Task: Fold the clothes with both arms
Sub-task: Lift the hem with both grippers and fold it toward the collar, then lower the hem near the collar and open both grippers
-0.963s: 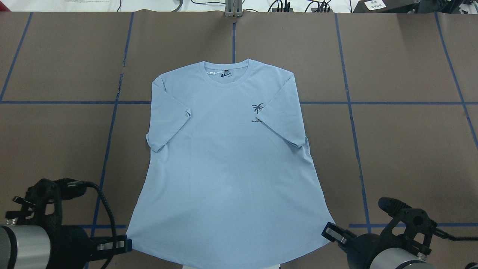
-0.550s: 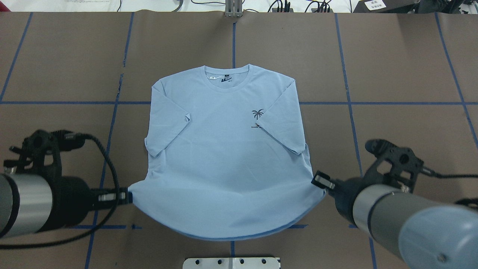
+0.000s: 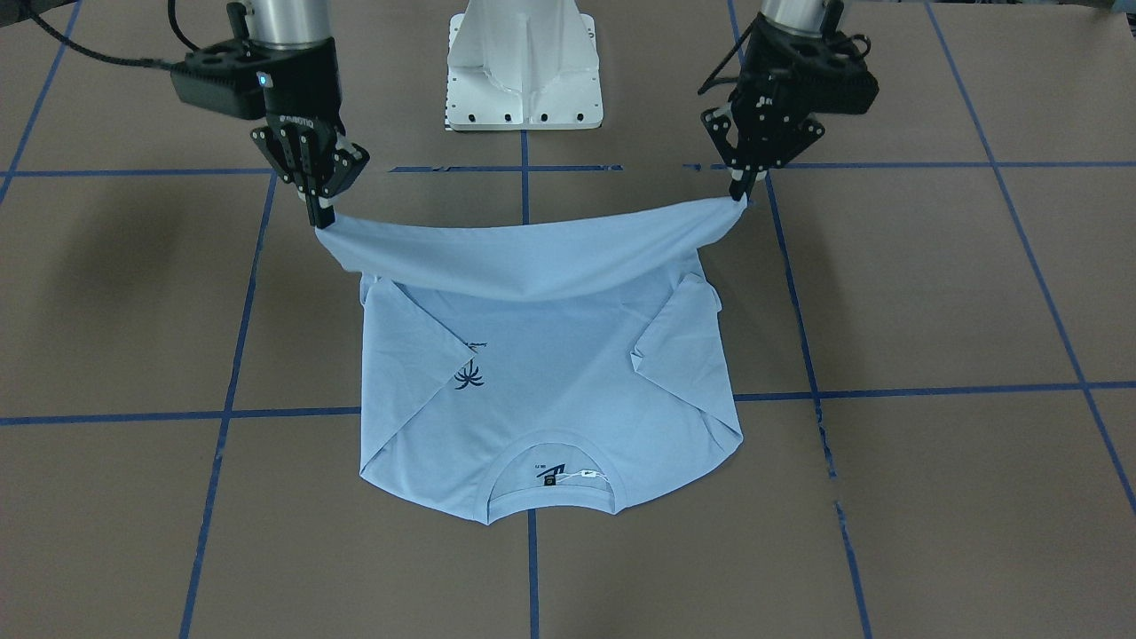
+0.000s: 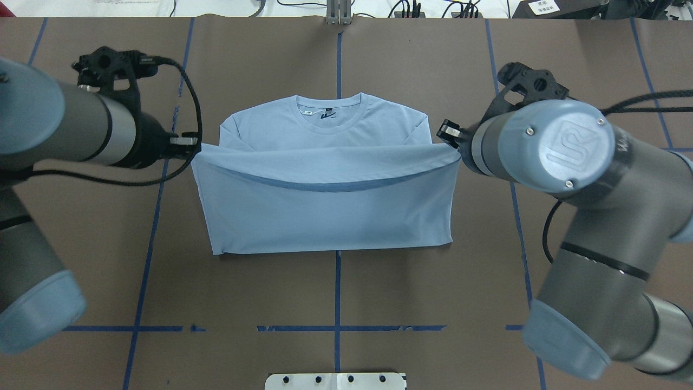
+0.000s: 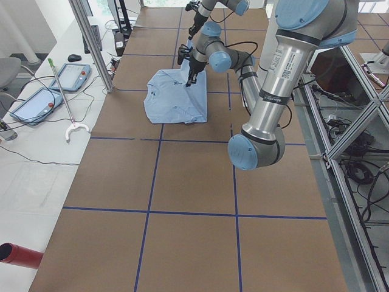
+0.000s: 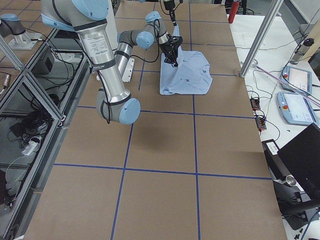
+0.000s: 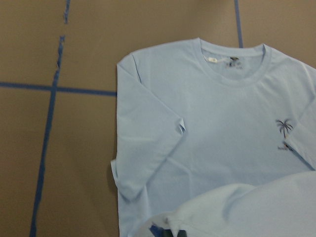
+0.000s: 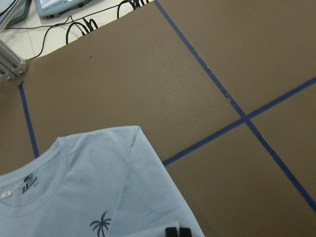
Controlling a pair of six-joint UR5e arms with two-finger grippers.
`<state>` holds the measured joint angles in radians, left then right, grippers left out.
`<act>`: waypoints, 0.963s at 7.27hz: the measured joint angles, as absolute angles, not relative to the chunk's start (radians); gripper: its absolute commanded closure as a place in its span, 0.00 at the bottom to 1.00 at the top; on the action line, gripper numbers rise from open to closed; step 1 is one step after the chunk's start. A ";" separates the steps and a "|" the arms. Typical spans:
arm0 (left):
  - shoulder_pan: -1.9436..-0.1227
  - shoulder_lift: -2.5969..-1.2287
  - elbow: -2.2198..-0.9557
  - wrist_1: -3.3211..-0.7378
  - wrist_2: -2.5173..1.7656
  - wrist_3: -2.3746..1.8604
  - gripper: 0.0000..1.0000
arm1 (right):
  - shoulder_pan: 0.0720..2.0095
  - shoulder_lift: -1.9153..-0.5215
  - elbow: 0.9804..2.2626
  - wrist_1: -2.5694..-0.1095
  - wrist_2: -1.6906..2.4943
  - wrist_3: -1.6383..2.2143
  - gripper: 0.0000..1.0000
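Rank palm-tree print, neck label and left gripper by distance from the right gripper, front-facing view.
1. The palm-tree print, on the t-shirt chest, same side as the right gripper.
2. The neck label, mid-collar, low in the view.
3. The left gripper, pinching the opposite hem corner.

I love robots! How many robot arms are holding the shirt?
2. The left arm pinches one hem corner of the shirt on the overhead view's left; the right arm pinches the other corner on its right. None seems hidden.
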<state>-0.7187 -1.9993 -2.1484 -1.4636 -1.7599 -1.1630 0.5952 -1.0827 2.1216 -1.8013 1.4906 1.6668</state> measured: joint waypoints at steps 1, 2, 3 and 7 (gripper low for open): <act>-0.759 -2.041 -2.031 -1.520 -1.760 -1.137 1.00 | 0.633 -1.048 2.009 -1.727 1.495 1.648 1.00; -0.781 -2.074 -1.908 -1.604 -1.758 -1.119 1.00 | 0.659 -1.007 1.904 -1.676 1.496 1.629 1.00; -0.792 -2.109 -1.791 -1.690 -1.756 -1.107 1.00 | 0.672 -0.973 1.812 -1.632 1.496 1.618 1.00; -0.796 -2.228 -1.423 -1.922 -1.722 -1.095 1.00 | 0.693 -0.832 1.380 -1.373 1.494 1.605 1.00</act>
<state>-0.7961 -2.2283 -1.4232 -1.9221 -1.7224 -1.0947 0.6933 -0.8318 1.3801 -1.3734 1.4944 1.6046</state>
